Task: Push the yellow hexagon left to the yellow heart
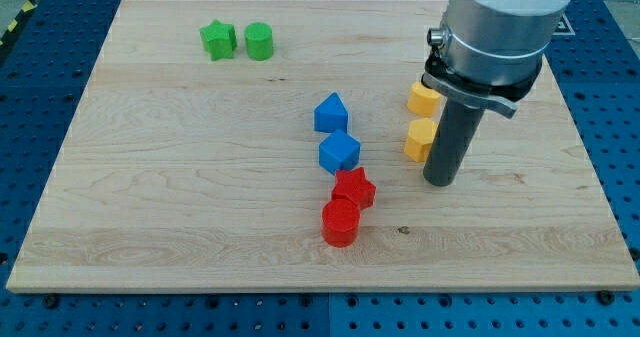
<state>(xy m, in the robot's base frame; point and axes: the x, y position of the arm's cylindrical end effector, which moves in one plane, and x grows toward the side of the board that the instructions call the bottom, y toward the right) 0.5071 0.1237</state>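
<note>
Two yellow blocks sit right of the board's middle. The lower one (418, 139) looks like the yellow hexagon, and the rod hides its right part. The upper yellow block (423, 99), which I take for the heart, lies just above it, also partly hidden. My tip (439, 181) rests on the board just below and to the right of the lower yellow block, close against it.
A blue block (331, 112) and a blue cube-like block (339, 152) stand left of the yellow pair. A red star (354, 188) and a red cylinder (340, 222) lie below them. A green star (217, 39) and a green cylinder (259, 41) are at the top left.
</note>
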